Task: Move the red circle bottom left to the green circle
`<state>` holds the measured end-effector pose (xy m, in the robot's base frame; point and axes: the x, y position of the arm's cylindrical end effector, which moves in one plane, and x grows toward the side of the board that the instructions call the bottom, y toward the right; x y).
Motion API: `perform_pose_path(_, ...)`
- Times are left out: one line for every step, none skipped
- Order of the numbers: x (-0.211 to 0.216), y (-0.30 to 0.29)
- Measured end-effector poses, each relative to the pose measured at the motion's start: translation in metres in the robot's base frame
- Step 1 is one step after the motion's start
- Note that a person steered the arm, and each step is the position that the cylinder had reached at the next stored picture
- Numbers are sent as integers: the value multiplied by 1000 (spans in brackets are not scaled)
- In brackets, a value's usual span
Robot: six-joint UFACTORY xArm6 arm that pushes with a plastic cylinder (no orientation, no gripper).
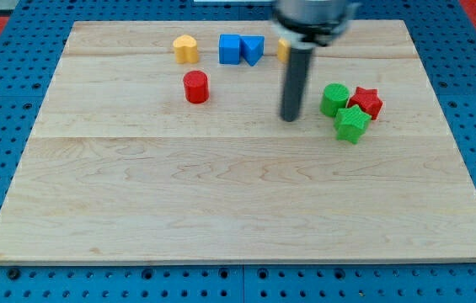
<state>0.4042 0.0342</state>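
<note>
The red circle [195, 87] stands on the wooden board at the upper left of centre. The green circle [334, 99] sits far to its right, touching the red star [366, 102] and the green star [352, 124]. My tip [290, 118] rests on the board just left of the green circle, with a small gap between them. The tip is well to the right of the red circle.
Along the view's top stand a yellow block [185, 49], a blue cube [230, 49], a blue triangle [253, 50] and another yellow block [283, 49] partly hidden behind the rod. The board [221, 210] lies on a blue pegboard.
</note>
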Motion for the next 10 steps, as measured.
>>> perform_pose_path(-6,-102)
perform_pose_path(-29,-167)
perform_pose_path(-43,-143)
perform_pose_path(-46,-103)
perform_pose_path(-86,-109)
perform_pose_path(-45,-56)
perform_pose_path(11,12)
perform_pose_path(1,8)
perform_pose_path(-13,-65)
perform_pose_path(-21,-29)
